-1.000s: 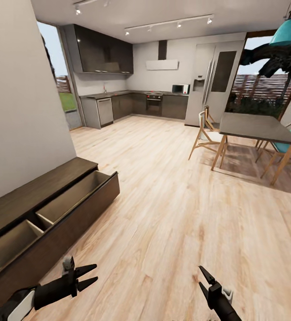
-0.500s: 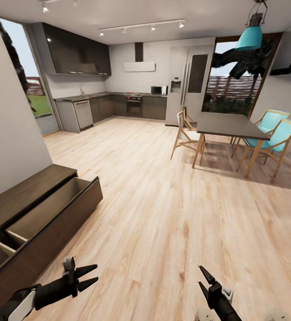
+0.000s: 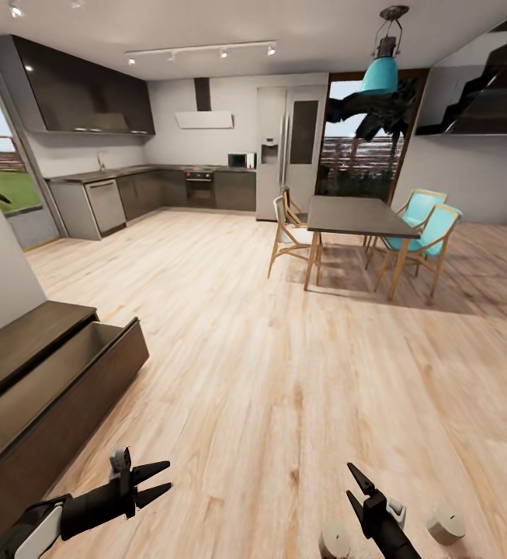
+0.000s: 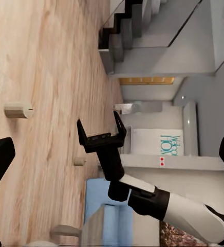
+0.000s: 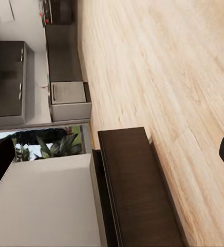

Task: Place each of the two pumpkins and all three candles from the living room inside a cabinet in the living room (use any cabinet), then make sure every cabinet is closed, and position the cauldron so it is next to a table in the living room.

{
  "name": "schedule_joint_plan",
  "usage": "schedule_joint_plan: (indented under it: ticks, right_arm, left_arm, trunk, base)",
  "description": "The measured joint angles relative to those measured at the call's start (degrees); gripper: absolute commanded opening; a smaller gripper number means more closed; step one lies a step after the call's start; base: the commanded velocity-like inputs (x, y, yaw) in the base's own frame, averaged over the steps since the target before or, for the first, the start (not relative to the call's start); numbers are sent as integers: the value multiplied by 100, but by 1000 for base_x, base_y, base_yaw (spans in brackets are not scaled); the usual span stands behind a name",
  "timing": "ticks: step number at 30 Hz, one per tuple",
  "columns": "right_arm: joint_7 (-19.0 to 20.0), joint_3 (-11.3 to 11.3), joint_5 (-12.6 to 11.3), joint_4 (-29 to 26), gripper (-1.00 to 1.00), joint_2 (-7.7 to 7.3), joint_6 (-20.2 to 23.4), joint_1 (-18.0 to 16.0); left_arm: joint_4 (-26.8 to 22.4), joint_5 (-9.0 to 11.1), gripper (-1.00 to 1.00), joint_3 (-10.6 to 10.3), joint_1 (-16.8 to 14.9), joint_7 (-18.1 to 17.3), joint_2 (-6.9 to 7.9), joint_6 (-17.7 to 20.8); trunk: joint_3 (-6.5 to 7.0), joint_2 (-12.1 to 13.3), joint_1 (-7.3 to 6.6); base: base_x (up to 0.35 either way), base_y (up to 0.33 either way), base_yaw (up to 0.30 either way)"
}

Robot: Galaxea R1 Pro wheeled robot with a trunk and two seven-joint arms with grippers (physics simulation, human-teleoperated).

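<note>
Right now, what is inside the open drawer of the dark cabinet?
In the head view the cabinet has its drawer pulled out. The part of the interior that shows is bare wood, with no pumpkin or candle. The drawer's near end is cut off by the picture's edge.

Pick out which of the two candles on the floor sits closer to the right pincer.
The candle at the bottom edge, just left of the right pincer, almost against its arm. The other candle stands farther off, out to the arm's right.

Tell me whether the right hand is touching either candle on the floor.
Apart. In the head view the open right hand points up over bare floor, above both candles, which stand lower on either side of its arm.
</note>
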Motion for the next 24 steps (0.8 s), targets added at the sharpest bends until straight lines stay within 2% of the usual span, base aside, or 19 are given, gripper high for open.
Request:
schedule_joint_plan:
  ticks: [4,13,24]
  right_arm:
    - [0,-1,3,0,100,0,1,0]
    - [-1,-1,-1,0,100,0,2,2]
    - [0,0,-3,0,100,0,1,0]
  left_arm:
    - [0,-1,100,-17,-1,2,-5,0]
    - [-1,-1,100,-44,-1,6,-14,0]
    - [0,0,100,-48,0,3,-17,-9]
  trunk:
    - [17,0,-1]
    - [56,0,0]
    - [104,0,0]
  base:
    - [78,115,-275]
    - [25,247,-275]
    - [4,23,-274]
